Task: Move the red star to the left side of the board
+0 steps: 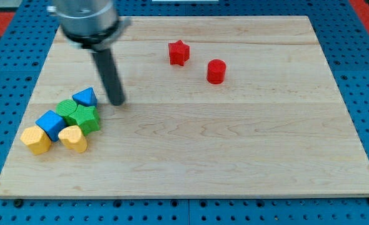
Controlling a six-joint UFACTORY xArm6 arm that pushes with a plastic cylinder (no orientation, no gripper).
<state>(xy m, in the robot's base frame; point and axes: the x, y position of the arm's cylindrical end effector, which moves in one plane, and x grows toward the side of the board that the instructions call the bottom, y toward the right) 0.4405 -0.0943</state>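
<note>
Dark rod slanting down from the upper left of the frame, no hand fitted, nothing held, my tip (117, 102) on the wooden worktop (234, 156), just right of the blue triangular block (85, 97), red star (179, 52) upper centre, well apart from my tip, red cylinder (216, 71) near the star's lower right.

1. We see the red star (179, 52) lying flat on the wooden surface (234, 144), in the upper middle part of the view, near the surface's top edge.
2. We make out a chunky, solid red block with short points around its outline, one of them aimed toward the view's top, and a slightly lighter top face than its sides.
3. We find it standing alone, touching nothing, with bare wood all around it.
4. We place it right of the surface's left half, well apart from the left edge.
</note>
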